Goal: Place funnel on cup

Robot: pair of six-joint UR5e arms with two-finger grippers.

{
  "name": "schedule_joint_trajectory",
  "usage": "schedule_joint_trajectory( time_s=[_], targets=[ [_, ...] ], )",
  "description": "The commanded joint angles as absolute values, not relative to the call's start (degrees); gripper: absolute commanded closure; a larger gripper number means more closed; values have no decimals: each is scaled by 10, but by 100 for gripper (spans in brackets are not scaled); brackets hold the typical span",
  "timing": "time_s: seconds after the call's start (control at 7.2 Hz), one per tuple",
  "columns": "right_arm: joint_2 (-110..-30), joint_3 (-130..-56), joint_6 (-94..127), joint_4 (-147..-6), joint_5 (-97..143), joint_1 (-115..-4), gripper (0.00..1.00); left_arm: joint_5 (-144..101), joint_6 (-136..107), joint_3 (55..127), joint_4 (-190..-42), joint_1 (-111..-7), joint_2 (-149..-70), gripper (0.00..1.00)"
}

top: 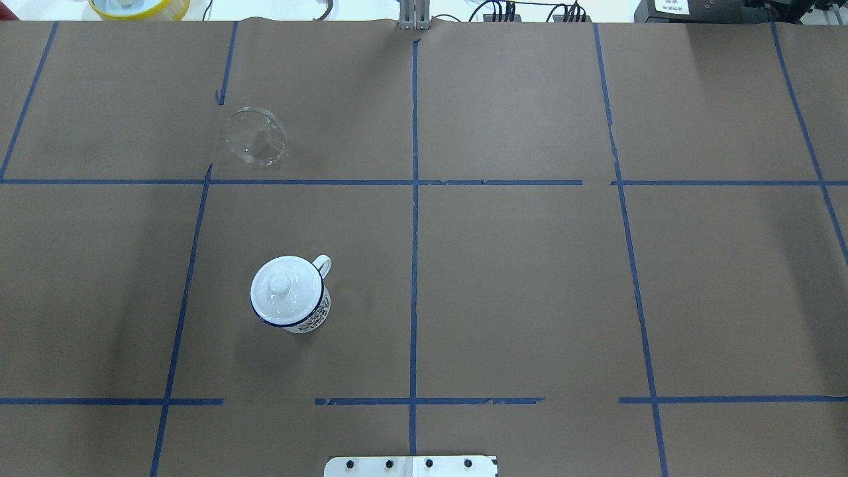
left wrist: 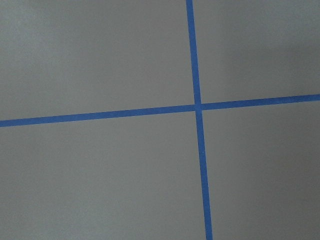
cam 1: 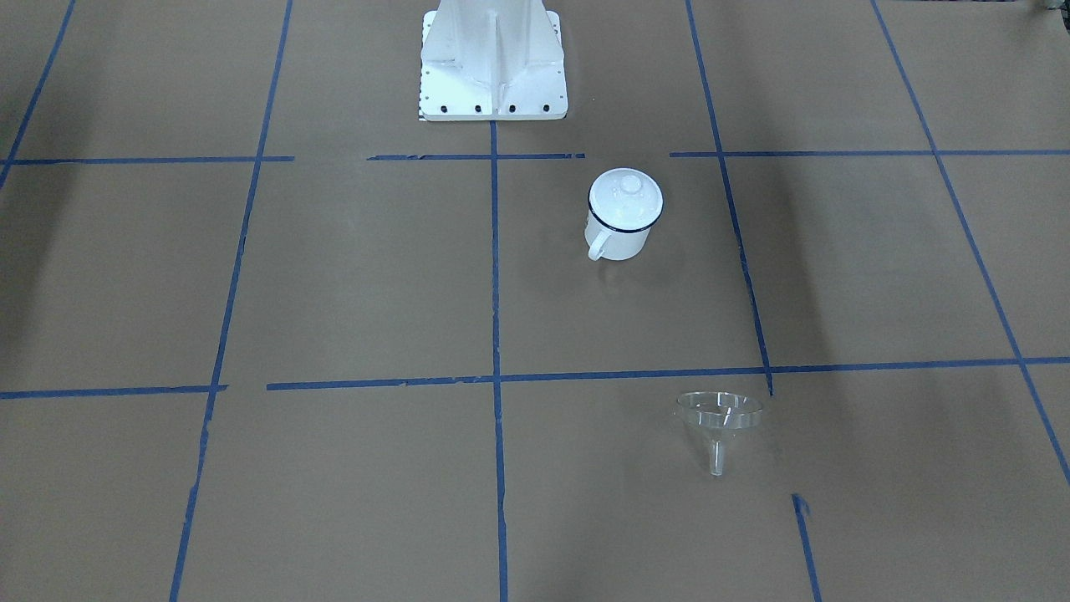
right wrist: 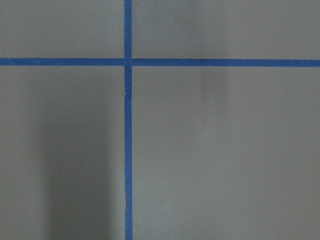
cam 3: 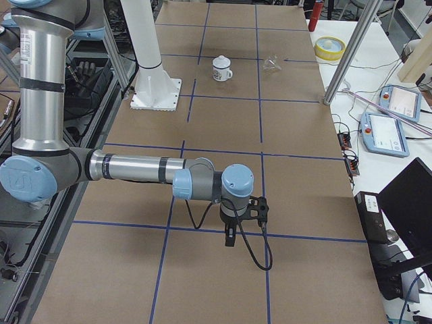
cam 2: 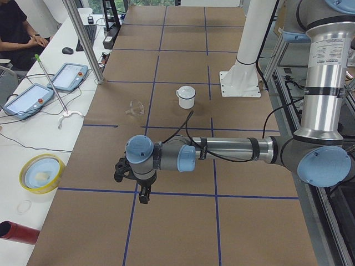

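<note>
Exterior left view, the left gripper point(cam 2: 143, 194): are its fingers open or closed?
Can't tell from there. It hangs point-down over the brown table point(top: 530, 298). Same goes for the right gripper point(cam 3: 229, 237) in the exterior right view. Both wrist cameras show only paper and blue tape point(left wrist: 198, 106).
Where's the funnel point(top: 256, 136)?
Tipped on its side on the robot's left half, stem pointing away from the base.
And the cup point(top: 313, 317)?
Upright, nearer the base, well apart from the funnel, with 1 white lid point(top: 286, 290) sitting on it.

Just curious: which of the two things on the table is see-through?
The funnel, clear all through; the cup is opaque white with a dark rim and a dark pattern on its side.
</note>
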State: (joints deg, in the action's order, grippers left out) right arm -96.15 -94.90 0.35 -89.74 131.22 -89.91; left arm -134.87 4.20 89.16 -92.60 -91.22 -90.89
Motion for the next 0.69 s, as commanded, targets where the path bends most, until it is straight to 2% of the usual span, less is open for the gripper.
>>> schedule_joint_trajectory(
  time_s=[0.0,0.56],
  targets=[
    [-962,-948,4,-897,1312,-899,0,-1348,42,894,-926,-912,-906,0],
    [-962,-949,4,-897,1312,-899,0,-1329,35,908,-911,-912,-916,0]
  ],
)
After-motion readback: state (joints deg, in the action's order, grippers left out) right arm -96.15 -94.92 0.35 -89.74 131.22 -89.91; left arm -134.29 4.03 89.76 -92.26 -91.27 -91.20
